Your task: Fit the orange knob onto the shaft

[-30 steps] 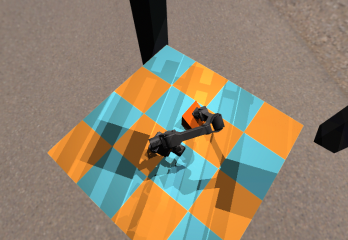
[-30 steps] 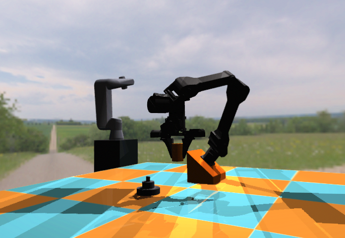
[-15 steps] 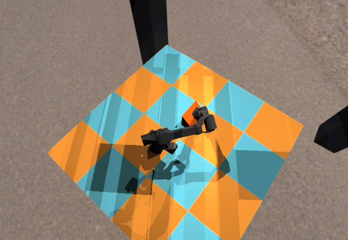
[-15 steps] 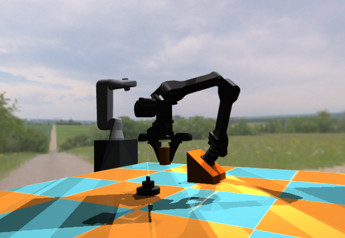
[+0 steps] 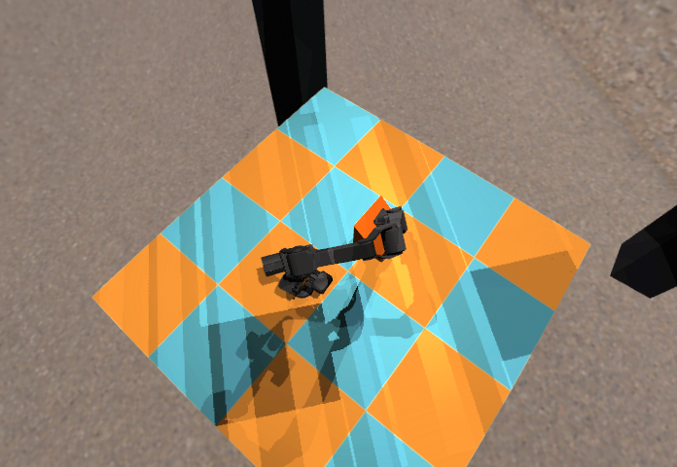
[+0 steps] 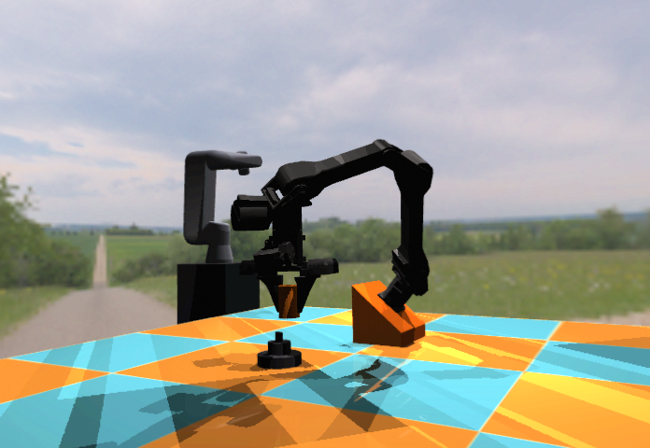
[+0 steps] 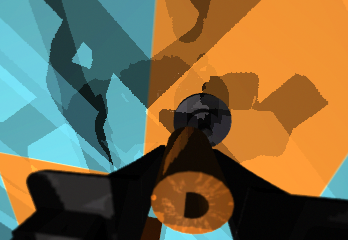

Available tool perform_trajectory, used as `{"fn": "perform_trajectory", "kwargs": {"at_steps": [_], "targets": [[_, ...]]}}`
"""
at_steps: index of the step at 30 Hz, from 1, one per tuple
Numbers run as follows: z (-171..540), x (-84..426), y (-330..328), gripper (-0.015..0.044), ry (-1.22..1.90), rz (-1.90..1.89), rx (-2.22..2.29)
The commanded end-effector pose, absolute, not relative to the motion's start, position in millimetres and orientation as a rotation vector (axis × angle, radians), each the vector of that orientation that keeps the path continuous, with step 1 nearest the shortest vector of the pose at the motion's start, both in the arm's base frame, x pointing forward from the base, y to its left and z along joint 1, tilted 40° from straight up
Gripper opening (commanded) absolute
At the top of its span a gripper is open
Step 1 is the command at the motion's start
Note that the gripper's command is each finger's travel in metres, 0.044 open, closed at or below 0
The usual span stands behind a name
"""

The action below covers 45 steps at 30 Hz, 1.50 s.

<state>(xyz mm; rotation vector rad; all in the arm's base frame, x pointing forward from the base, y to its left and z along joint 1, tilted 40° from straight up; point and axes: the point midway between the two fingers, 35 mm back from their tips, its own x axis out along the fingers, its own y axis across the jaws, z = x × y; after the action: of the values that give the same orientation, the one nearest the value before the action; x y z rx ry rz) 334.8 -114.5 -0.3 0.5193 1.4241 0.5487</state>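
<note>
The orange knob (image 6: 288, 301) (image 7: 193, 202) is upright between the fingers of my gripper (image 6: 289, 306), which is shut on it. In the wrist view the knob's near end shows a D-shaped hole with its flat side to the left. The dark round pedestal (image 6: 279, 360) (image 7: 221, 120) stands on the checkered table, with its shaft (image 6: 278, 336) pointing up. The knob hangs above the shaft with a gap between them, slightly to the right of it in the exterior view. In the wrist view the knob's far end overlaps the pedestal's lower edge. The shaft's flat side cannot be made out. The arm hides the pedestal in the top view.
The arm's orange wedge-shaped base (image 5: 370, 220) (image 6: 381, 322) stands on the checkered table (image 5: 185, 297) (image 6: 98, 351). Another grey arm (image 6: 194, 201) stands on a black block (image 6: 215, 293) beyond the table. Dark shadows cross the table around the pedestal.
</note>
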Motion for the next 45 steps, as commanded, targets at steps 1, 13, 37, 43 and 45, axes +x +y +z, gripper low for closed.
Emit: {"fn": "perform_trajectory", "kwargs": {"at_steps": [1, 13, 37, 43, 45], "targets": [[-8.5, 337.0, -125.3, 0.0, 1.414, 0.541, 0.51], [-26.1, 338.7, -120.3, 0.0, 1.413, 0.544, 0.509], [-34.6, 342.4, -115.0, 0.0, 1.41, 0.549, 0.504], [-35.6, 343.2, -114.4, 0.0, 1.41, 0.549, 0.504], [-35.6, 343.2, -114.4, 0.0, 1.41, 0.549, 0.504]]}}
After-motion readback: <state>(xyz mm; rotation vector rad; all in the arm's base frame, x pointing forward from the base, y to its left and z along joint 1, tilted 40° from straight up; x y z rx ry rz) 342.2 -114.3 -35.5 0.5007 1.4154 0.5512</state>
